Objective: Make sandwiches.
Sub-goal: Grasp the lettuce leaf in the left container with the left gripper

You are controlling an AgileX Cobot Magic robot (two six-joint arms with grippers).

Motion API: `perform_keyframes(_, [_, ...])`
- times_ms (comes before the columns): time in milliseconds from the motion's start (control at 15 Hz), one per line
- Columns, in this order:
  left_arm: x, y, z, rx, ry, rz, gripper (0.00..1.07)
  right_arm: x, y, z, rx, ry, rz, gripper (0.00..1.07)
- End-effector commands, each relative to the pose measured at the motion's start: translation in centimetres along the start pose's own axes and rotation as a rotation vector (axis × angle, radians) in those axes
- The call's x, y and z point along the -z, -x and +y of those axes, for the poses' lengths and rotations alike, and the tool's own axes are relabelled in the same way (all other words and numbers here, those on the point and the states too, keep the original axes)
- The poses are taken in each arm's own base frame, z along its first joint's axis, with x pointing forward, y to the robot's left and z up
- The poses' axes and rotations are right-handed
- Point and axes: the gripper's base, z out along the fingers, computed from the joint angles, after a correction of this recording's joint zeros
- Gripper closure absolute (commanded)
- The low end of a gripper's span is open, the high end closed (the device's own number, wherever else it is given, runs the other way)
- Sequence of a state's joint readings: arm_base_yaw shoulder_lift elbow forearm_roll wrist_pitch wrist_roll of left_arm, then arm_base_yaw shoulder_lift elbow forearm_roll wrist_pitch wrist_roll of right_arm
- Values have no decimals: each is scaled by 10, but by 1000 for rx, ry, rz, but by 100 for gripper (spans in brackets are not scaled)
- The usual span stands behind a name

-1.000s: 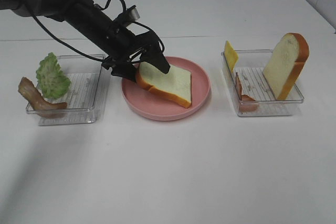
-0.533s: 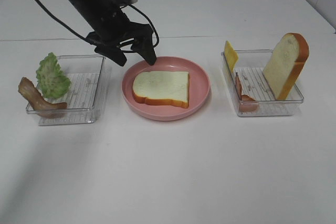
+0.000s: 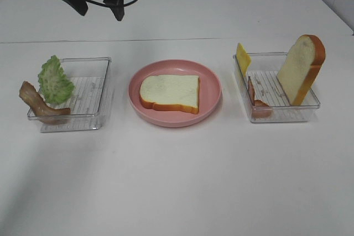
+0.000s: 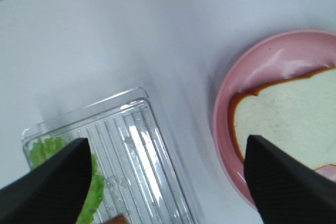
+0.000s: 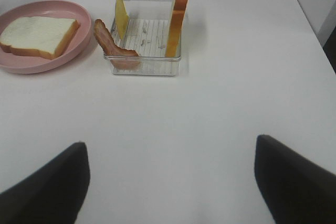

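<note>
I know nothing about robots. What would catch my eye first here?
The round pink plate in the middle of the white table draws the eye, with a thick white bread slice lying flat on it. In the clear plastic tray on the right a second bread slice stands upright near a yellow cheese slice; the clear tray on the left holds a ruffled green lettuce leaf.

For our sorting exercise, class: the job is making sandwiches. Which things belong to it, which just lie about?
Belong: flat bread slice, upright bread slice, lettuce, left bacon, right bacon, cheese, pink plate, left tray, right tray.
Lying about: nothing.
</note>
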State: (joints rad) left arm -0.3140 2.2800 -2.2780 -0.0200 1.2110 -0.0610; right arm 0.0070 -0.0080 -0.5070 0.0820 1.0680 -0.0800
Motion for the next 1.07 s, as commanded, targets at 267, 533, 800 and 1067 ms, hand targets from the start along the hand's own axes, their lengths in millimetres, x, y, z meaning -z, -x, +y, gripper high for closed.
perform_keyframes(267, [31, -19, 61, 152, 30, 82, 32, 1, 0, 0, 2, -5, -17, 27])
perform_keyframes(533, [21, -37, 94, 218, 62, 157, 32, 1, 0, 0, 2, -5, -17, 27])
perform_keyframes(800, [-16, -53, 107, 203, 131, 268, 32, 1, 0, 0, 2, -5, -17, 27])
perform_keyframes(1067, [-57, -62, 108, 202, 125, 341, 32, 1, 0, 0, 2, -5, -17, 27])
